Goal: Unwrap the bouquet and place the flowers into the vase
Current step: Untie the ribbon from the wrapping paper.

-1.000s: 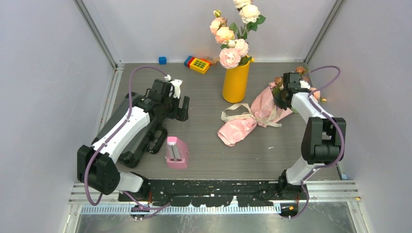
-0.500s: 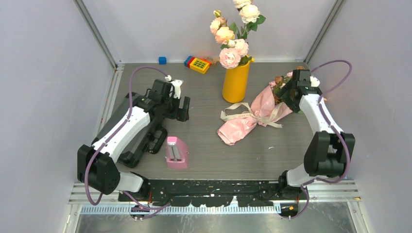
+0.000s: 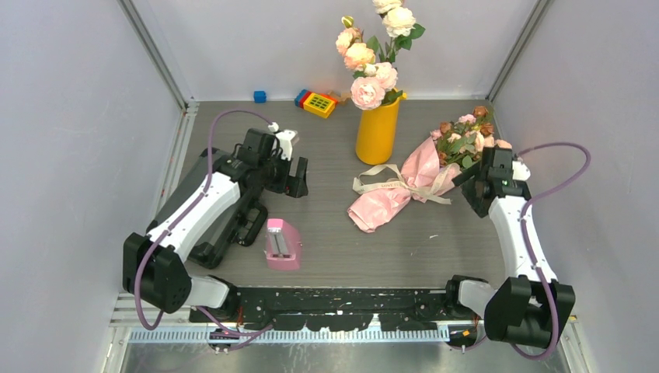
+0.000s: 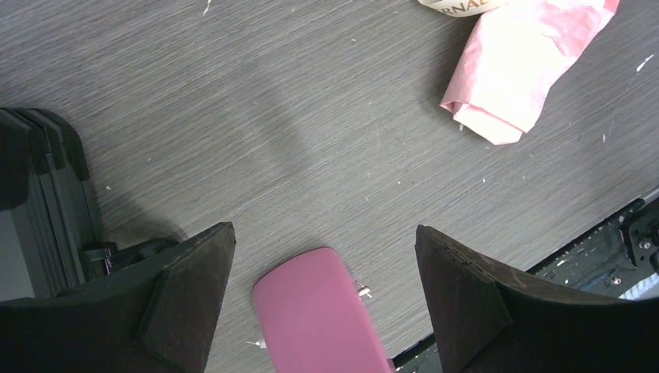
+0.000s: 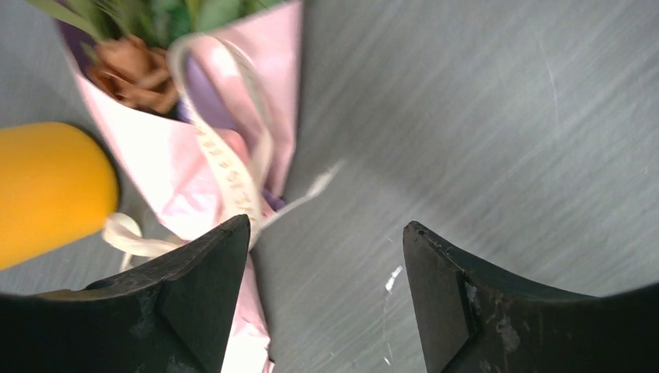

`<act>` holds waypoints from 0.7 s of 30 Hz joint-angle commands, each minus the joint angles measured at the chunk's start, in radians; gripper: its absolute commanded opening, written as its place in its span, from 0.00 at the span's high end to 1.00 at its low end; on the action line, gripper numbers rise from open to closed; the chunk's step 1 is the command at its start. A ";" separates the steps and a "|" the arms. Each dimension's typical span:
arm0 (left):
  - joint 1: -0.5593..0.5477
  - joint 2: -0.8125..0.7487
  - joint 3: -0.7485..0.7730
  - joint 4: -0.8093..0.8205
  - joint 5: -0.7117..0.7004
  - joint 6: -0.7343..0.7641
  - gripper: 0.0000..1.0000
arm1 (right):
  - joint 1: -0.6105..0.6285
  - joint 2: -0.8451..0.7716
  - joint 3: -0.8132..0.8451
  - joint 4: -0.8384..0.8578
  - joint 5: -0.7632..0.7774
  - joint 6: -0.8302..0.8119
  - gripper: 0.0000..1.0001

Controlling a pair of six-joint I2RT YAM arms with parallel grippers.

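On the left, the left pincer (image 4: 325, 231) hangs wide and empty above the grey surface (image 3: 342, 241), with a pink metronome standing near it. That has nothing to do with flowers, so I read this arm as parked out of the way.

Across to centre: the yellow-orange vase (image 3: 378, 132) stands upright at the back. Big pale roses (image 3: 371, 58) fill its mouth, which could crowd any newcomers.

Just right of it the bouquet (image 3: 416, 175) lies on its side, pink paper wrapped round the stems. A beige ribbon (image 3: 382, 186) is draped loosely across the middle, and the small flowers (image 3: 465, 140) fan towards the far right corner.

Far right, the right pincer (image 5: 326, 225) gapes wide, gripping nothing, poised just beside the wrap. My guess is it's lining up on ribbon or paper. The unwrapping is not yet done.
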 commanded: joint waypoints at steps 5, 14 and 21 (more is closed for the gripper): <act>-0.005 -0.060 0.011 0.026 0.007 0.024 0.12 | -0.005 -0.110 -0.218 0.115 -0.082 0.254 0.25; -0.005 -0.099 -0.009 0.042 0.008 0.039 0.12 | -0.005 -0.071 -0.314 0.251 -0.081 0.419 0.27; -0.005 -0.109 -0.016 0.047 0.011 0.042 0.12 | -0.005 0.000 -0.320 0.320 -0.074 0.444 0.30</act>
